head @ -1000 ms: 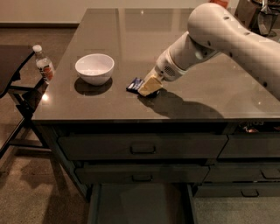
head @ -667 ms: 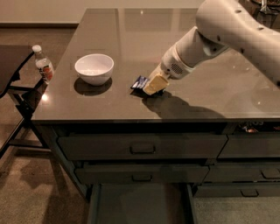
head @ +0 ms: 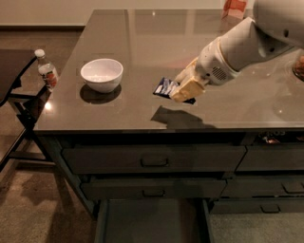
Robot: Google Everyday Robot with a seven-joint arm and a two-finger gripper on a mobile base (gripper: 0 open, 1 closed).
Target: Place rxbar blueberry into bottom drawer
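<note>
The rxbar blueberry (head: 164, 87), a small dark blue wrapper with white lettering, is held a little above the grey countertop (head: 142, 42), its shadow falling on the surface below it. My gripper (head: 182, 88), with tan fingers (head: 189, 88), is shut on the bar's right end; the white arm reaches in from the upper right. The bottom drawer (head: 152, 220) stands pulled open under the counter's front, its flat tray bare.
A white bowl (head: 101, 73) sits on the counter left of the bar. A water bottle (head: 47, 71) stands on a black side table at the left. Two closed handled drawers (head: 154, 160) lie above the open one. An orange box (head: 235, 7) is at the back right.
The arm has moved right and slightly up, carrying the bar with it off the counter. The bowl and bottle have not moved.
</note>
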